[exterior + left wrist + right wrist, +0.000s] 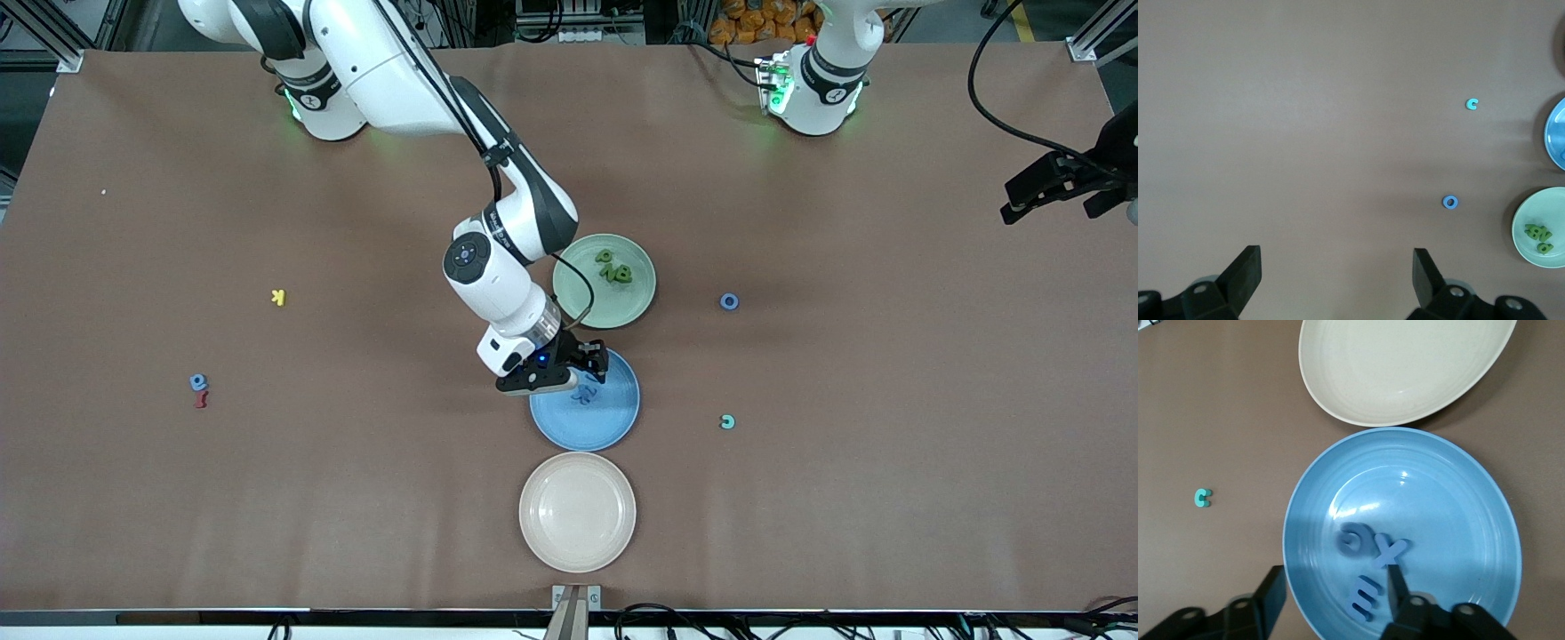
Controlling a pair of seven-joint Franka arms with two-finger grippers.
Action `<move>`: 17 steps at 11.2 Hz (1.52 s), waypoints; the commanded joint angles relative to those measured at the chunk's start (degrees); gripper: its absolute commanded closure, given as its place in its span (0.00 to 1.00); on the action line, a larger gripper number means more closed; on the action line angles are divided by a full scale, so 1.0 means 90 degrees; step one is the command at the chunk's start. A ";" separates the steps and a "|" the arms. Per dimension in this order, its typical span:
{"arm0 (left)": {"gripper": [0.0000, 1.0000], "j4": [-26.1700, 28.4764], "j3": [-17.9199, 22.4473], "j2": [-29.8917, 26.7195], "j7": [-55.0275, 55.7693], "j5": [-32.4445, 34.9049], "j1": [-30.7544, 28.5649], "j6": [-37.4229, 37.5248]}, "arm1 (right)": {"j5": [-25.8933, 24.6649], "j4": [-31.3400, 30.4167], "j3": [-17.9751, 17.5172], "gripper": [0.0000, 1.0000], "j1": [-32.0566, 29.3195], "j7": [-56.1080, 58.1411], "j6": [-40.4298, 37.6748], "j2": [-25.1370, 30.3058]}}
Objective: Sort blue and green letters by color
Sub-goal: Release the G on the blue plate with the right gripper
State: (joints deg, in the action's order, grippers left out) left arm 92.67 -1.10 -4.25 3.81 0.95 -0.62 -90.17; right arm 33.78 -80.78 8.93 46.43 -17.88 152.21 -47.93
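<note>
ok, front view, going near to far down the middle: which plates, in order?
Cream plate → blue plate, the right end effector over it → green plate with green letters.

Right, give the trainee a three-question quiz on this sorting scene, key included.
1. True or false: the cream plate holds letters.
2. Which plate is the right gripper over? A) green plate B) blue plate C) cream plate
3. What colour is the letter touching the dark red letter?

Key:
1. False; it holds nothing.
2. B; its fingers are open over the blue letters in the plate. The left gripper waits open.
3. Blue: the blue letter.
</note>
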 commanded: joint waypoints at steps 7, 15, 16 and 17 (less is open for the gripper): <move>0.00 -0.0336 -0.0347 0.0140 -0.0072 -0.0164 0.0040 0.0322 | -0.0255 -0.0924 0.0043 0.00 -0.1483 0.2196 -0.0789 0.0753; 0.00 -0.0443 -0.0308 0.0189 -0.0131 -0.0233 0.0010 0.0322 | -0.2462 -0.1658 -0.0133 0.00 -0.4178 0.5282 -0.2020 0.1604; 0.00 -0.0434 -0.0308 0.0179 -0.0121 -0.0281 0.0020 0.0322 | -0.2580 -0.1766 -0.0133 0.00 -0.4540 0.5829 -0.2087 0.1692; 0.00 -0.0414 -0.0308 0.0179 -0.0121 -0.0340 0.0020 0.0332 | -0.2707 -0.1854 -0.0133 0.00 -0.4882 0.6337 -0.2098 0.1741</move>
State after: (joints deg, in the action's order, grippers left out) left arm 90.43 -3.97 -3.30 3.59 0.27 -0.16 -88.67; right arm 12.81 -92.47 9.46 9.36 29.83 133.90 -36.47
